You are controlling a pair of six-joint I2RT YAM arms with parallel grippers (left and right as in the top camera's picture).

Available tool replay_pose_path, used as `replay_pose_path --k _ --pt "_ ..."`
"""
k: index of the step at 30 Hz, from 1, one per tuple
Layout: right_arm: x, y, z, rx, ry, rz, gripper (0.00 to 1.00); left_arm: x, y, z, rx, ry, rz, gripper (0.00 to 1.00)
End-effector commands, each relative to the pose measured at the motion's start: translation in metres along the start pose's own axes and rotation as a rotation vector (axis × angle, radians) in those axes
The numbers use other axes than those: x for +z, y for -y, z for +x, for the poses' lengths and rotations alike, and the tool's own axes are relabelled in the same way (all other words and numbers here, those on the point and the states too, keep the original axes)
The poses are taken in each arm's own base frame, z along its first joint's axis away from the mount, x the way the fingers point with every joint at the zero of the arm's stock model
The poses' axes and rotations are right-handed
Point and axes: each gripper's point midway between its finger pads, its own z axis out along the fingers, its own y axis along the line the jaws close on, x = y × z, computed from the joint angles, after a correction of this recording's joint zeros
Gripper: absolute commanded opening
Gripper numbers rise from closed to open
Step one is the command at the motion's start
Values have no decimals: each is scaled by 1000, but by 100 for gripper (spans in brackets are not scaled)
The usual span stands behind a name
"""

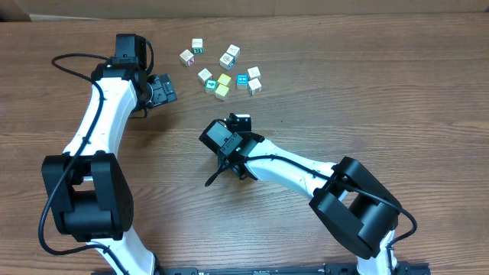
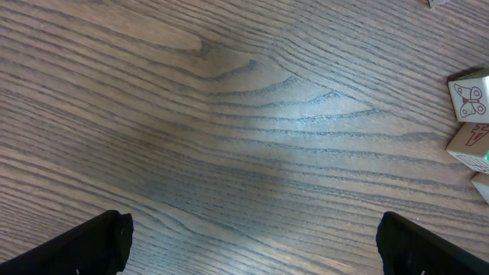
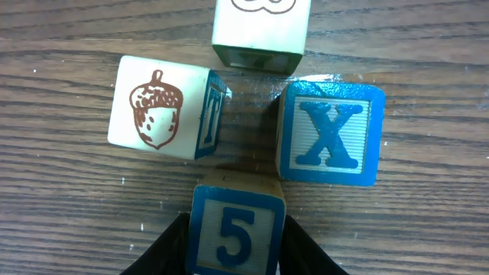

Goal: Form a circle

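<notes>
Four small cubes sit in a tight ring in the right wrist view: a white acorn cube [image 3: 157,107], a white cube [image 3: 261,27] cut off by the top edge, a blue X cube [image 3: 330,131] and a blue 5 cube [image 3: 235,237]. My right gripper [image 3: 235,223] is shut on the 5 cube, one black finger against each side. Overhead, the right gripper [image 1: 238,127] covers most of this ring at mid-table. My left gripper [image 1: 163,90] stands wide open over bare wood, its fingers [image 2: 92,244] at the lower corners of the left wrist view.
A loose scatter of white, yellow and teal cubes [image 1: 224,79] lies at the back of the table, right of the left gripper. A butterfly cube [image 2: 467,98] and another cube [image 2: 470,145] show at the right edge of the left wrist view.
</notes>
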Motion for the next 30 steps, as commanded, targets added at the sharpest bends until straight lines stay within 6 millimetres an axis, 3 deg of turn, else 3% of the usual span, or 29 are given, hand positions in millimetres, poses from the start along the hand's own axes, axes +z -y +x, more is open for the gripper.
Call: replay_pose_path --k 1,28,30 --pt "4 6 -1 4 3 22 32 -1 2 -3 7 9 -7 100" --pt "4 4 -5 -41 22 12 32 -1 2 -3 7 9 -7 100" --pt "4 4 -5 -42 22 12 38 -1 2 -3 7 9 -7 99"
